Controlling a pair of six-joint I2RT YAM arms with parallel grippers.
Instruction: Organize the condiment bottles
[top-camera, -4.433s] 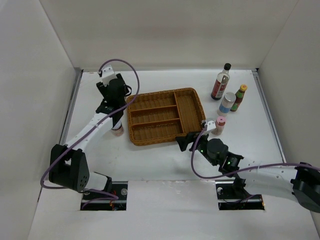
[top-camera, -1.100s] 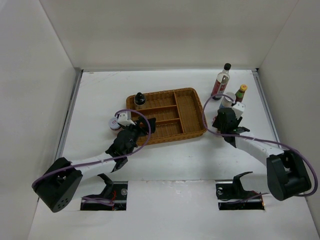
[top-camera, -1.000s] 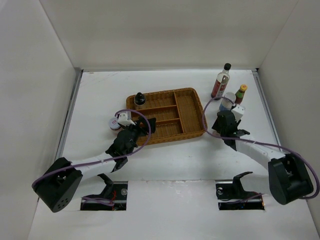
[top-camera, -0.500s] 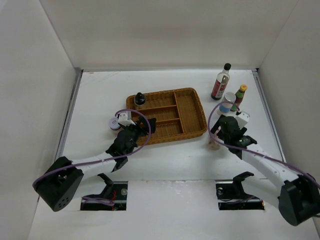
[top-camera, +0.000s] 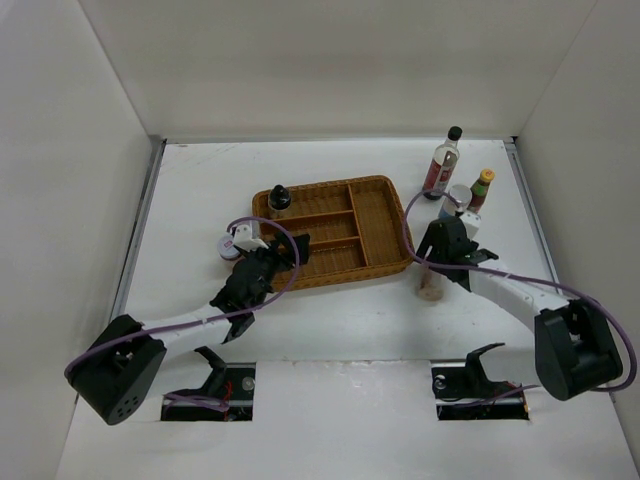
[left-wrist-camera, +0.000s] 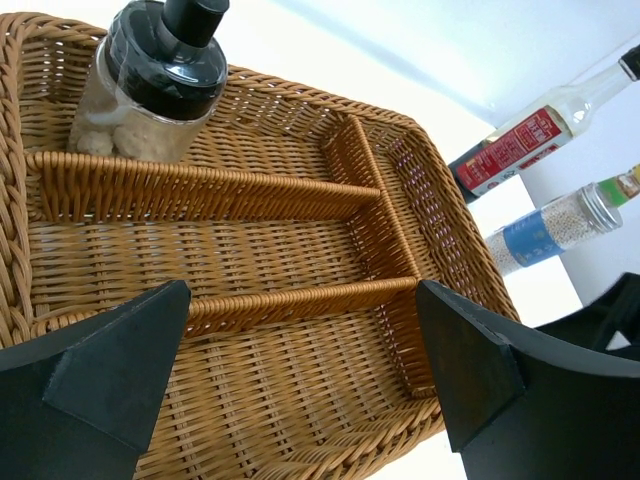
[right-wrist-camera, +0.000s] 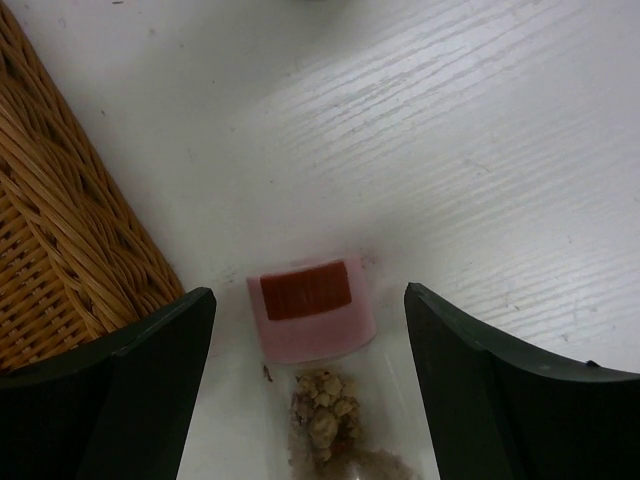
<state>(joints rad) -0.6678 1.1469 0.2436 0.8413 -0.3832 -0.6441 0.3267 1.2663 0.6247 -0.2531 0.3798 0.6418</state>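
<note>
The pink-capped bottle (right-wrist-camera: 312, 322) lies on its side on the table, cap away from me, between the fingers of my open right gripper (right-wrist-camera: 310, 370), which do not touch it. From above, this bottle (top-camera: 431, 286) rests off the wicker tray's (top-camera: 398, 215) front right corner, under my right gripper (top-camera: 434, 266). A squat black-capped jar (top-camera: 279, 199) (left-wrist-camera: 160, 85) stands in the tray's back left compartment. My left gripper (top-camera: 290, 250) (left-wrist-camera: 300, 390) hangs open and empty over the tray's front left. The tall red-labelled bottle (top-camera: 441, 166), white-and-blue bottle (top-camera: 455, 203) and green-and-yellow-capped bottle (top-camera: 479, 190) stand at back right.
A short pink-lidded jar (top-camera: 231, 246) sits on the table left of the tray, beside my left arm. The tray's wicker rim (right-wrist-camera: 60, 230) is close to my right gripper's left finger. White walls enclose the table on three sides.
My right gripper moved down to the pink-capped bottle, which now lies by the tray's front right corner. The left arm has moved down over the tray.
</note>
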